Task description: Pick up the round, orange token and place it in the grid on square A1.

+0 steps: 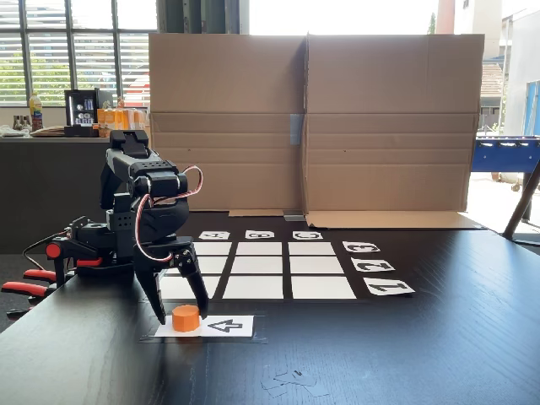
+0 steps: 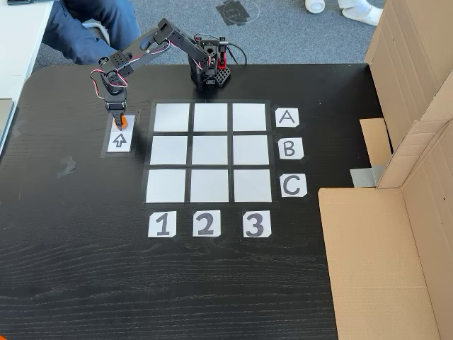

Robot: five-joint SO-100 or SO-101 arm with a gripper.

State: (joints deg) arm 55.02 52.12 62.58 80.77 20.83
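The orange token sits on the end of the white arrow card, beside the grid. My gripper is lowered over the token, open, with one black finger on each side of it in a fixed view; I cannot tell whether the fingers touch it. Square A1 is the corner cell closest to the token; it is bare, and one finger partly hides it in a fixed view.
A tall cardboard wall closes off the table side beyond the letter cards. Red clamps hold the arm's base at the table edge. Tape scraps lie near the front edge. A seated person's legs are beyond the table.
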